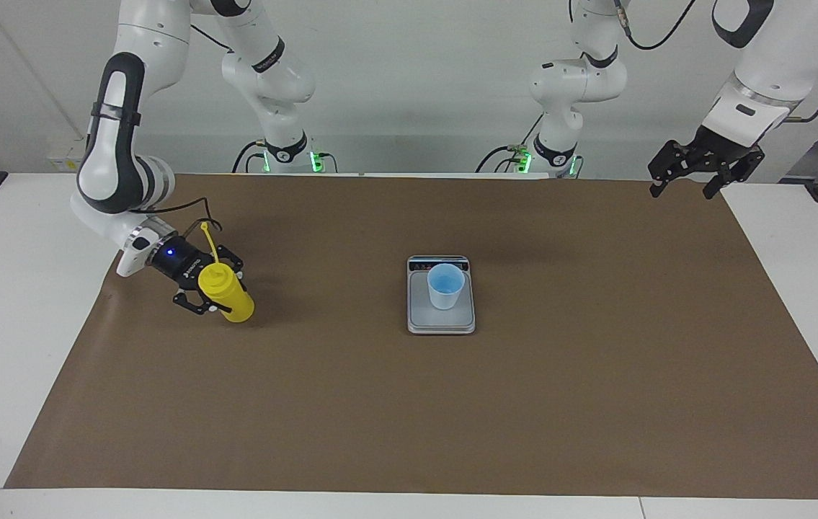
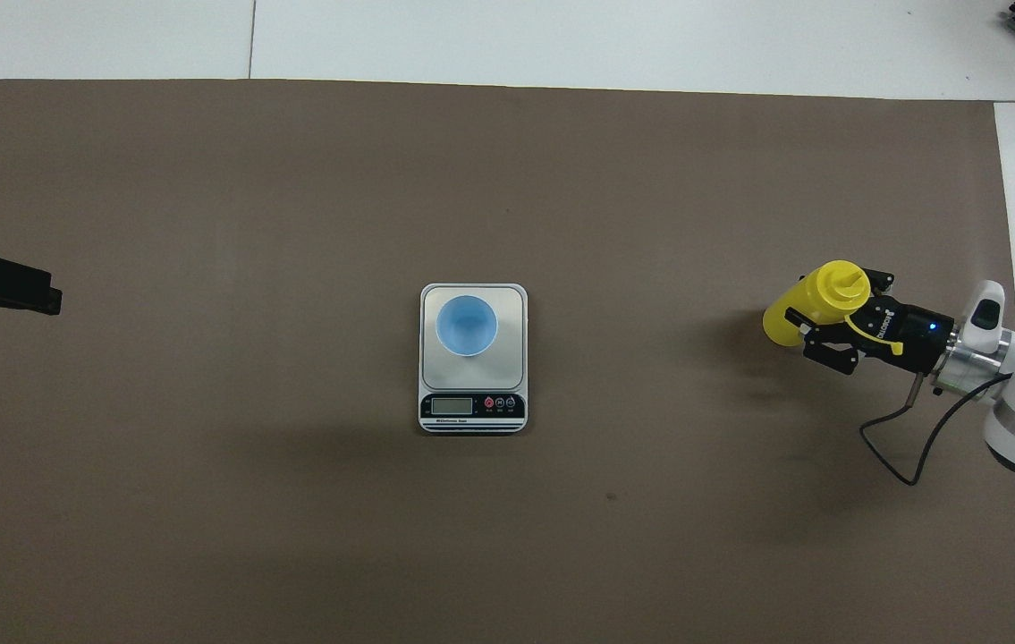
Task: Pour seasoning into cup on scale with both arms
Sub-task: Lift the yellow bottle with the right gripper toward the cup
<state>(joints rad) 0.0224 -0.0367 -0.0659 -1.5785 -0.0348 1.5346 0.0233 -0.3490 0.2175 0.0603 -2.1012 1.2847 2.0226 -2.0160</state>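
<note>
Right hand [image 1: 210, 290] grasps the bottle [image 1: 228, 293] on the bench [image 1: 380, 404].
Left hand [image 1: 690, 184] waits released; cup [image 1: 445, 285] sits on scale [image 1: 441, 322].

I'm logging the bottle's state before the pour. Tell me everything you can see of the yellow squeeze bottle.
The bright yellow plastic squeeze bottle has a cone nozzle and a thin yellow cap strap sticking up. It is tilted, its base low over the brown mat toward the right arm's end of the table, well apart from the silver-grey scale. The right arm's black two-fingered tool is closed around its upper body. Whether the base touches the mat cannot be told.
</note>
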